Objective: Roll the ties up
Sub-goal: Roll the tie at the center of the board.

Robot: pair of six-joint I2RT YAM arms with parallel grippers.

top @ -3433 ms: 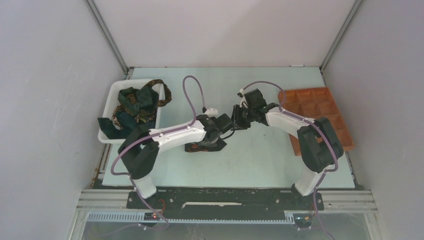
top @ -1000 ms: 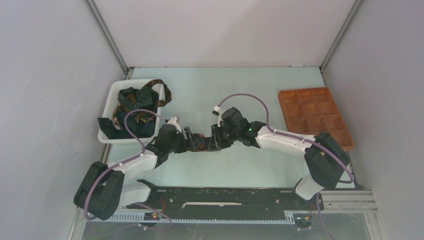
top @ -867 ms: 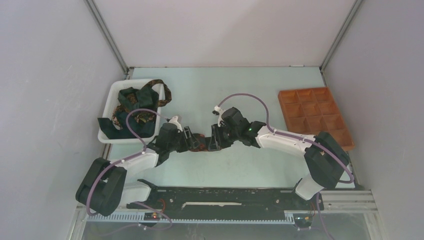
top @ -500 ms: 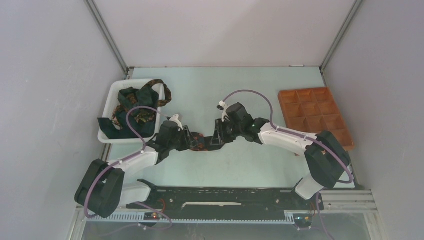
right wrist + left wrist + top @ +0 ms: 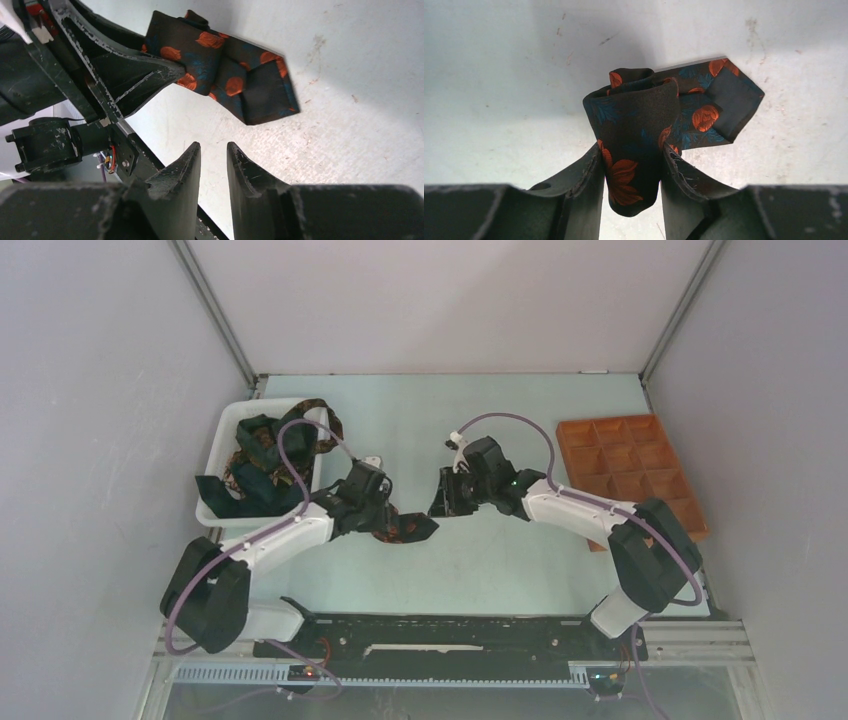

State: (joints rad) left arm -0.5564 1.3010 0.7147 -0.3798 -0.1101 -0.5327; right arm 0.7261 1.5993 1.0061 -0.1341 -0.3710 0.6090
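Pale green table (image 5: 500, 410), two robot arms: a flowered tie (image 5: 639, 125) sat part-rolled near the middle of the tabletop, gripped from the left.

The left gripper (image 5: 631, 150) was clamped on the rolled part of the dark, orange-flowered tie, whose pointed end lay flat on the table beside the roll. A second earlier both grippers had met at the tie. The left had since closed on it, while the right gripper (image 5: 214, 150) had drawn back and hung near it, its fingers a narrow gap apart and empty. The roll looked secured but unfinished, with the loose end yet to be wound in. More ties (image 5: 265, 445) waited in the white bin (image 5: 262, 403) at left, and an orange tray (image 5: 610, 421) stood well apart at right.
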